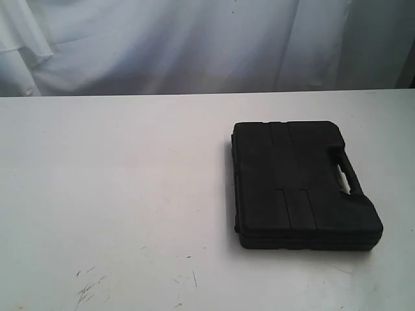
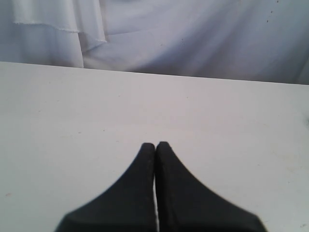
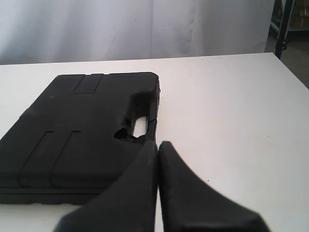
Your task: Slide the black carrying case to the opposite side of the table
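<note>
On table (image 1: 97, 194), flat case (image 1: 292, 184), handle (image 1: 348, 173) rightward

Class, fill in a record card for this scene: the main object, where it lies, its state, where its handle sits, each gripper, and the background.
object: black case
place: lying flat on the white table, in the right part of the exterior view
state: closed
handle: on the case's right side in the exterior view
left gripper: shut, holding nothing, only table ahead of it
right gripper: shut, holding nothing, near the case's handle side; contact unclear
background: white cloth
</note>
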`<act>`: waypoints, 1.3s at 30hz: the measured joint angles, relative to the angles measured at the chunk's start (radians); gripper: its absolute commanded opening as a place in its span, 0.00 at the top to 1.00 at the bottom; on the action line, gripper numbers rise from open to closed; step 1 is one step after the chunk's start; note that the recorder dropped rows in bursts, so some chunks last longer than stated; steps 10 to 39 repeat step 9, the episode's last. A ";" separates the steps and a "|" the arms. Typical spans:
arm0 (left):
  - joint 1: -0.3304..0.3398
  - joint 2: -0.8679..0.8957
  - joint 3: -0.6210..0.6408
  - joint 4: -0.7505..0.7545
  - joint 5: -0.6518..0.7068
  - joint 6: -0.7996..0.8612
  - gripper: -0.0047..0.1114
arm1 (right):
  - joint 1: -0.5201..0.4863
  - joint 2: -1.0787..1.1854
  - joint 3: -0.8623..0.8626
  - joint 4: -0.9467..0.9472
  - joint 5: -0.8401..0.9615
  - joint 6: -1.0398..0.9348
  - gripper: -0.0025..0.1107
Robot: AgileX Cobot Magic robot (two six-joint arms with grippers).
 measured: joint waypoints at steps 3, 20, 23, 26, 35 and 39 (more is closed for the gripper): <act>0.000 0.000 0.000 0.000 0.000 0.000 0.96 | 0.000 0.000 0.000 0.000 0.000 0.000 0.98; 0.000 0.000 0.000 0.000 0.000 0.000 0.96 | 0.000 0.000 0.000 0.000 0.000 0.008 0.98; 0.000 0.000 0.000 0.000 0.000 0.000 0.96 | 0.000 0.000 0.000 0.000 0.000 0.008 0.98; 0.000 0.000 0.000 0.000 0.000 0.000 0.96 | 0.000 0.000 0.000 0.000 0.000 0.008 0.98; 0.000 0.000 0.000 0.000 0.000 0.000 0.96 | 0.000 0.000 0.000 0.000 0.000 0.008 0.98; 0.000 0.000 0.000 0.000 0.000 0.000 0.96 | 0.000 0.000 0.000 0.000 0.000 0.008 0.98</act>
